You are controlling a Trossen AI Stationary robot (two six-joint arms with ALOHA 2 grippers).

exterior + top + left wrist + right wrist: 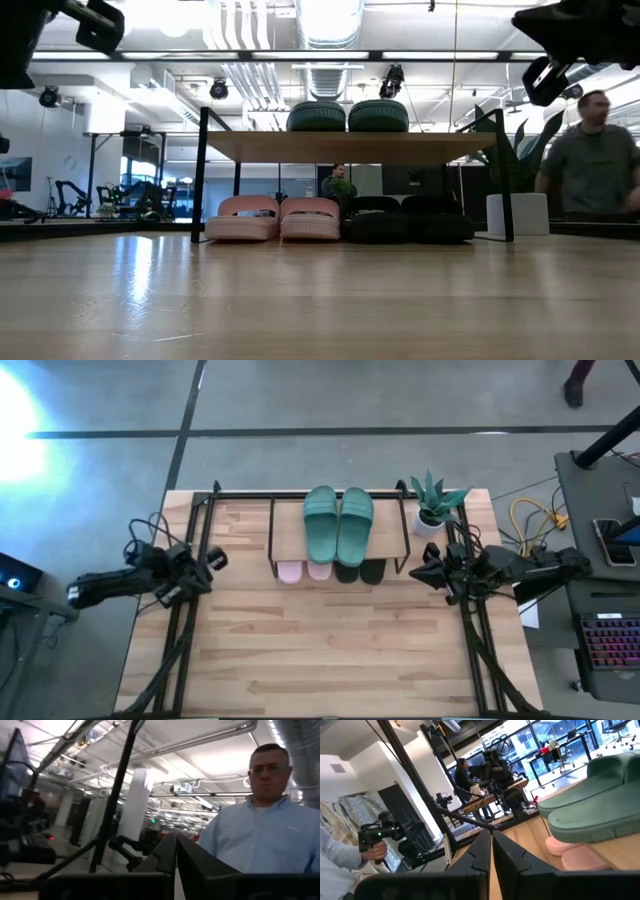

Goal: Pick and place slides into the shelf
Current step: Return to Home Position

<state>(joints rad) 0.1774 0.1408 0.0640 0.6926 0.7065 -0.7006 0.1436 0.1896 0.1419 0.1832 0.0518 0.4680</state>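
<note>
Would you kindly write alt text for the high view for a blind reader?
A pair of dark green slides lies on top of the shelf, with pink slides and black slides poking out beneath it. The left gripper and right gripper hang over the side edges of the table.

no readable text, labels, brands, numbers or signs anywhere

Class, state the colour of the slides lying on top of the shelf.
The slides are dark green; the high view shows this best.
</note>
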